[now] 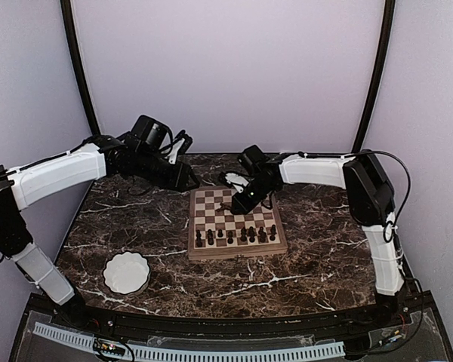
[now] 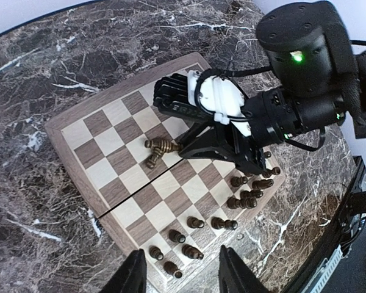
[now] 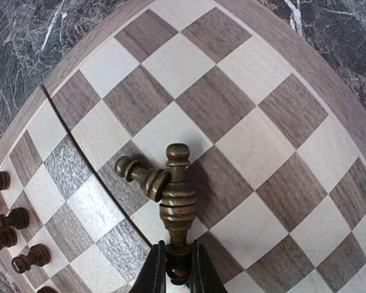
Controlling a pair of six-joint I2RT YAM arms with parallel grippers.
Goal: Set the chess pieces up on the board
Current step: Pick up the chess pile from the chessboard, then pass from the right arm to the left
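Observation:
The board (image 1: 238, 251) lies mid-table, also in the left wrist view (image 2: 110, 140) and the right wrist view (image 3: 250, 140). Several dark chess pieces (image 1: 234, 235) stand along its near rows, seen also from the left wrist (image 2: 247, 195). My right gripper (image 3: 177, 274) is low over the board's middle (image 1: 241, 202) and shut on one end of a brown piece (image 3: 177, 201) lying on the squares. A lying pawn (image 3: 140, 176) touches that piece; both show in the left wrist view (image 2: 158, 149). My left gripper (image 2: 184, 278) is open and empty, high up beyond the board's far left corner (image 1: 185, 177).
A white scalloped bowl (image 1: 126, 272) sits at the near left of the dark marble table (image 1: 317, 256). The right arm (image 2: 293, 91) reaches over the board's far right part. Cables lie at the table's near edge.

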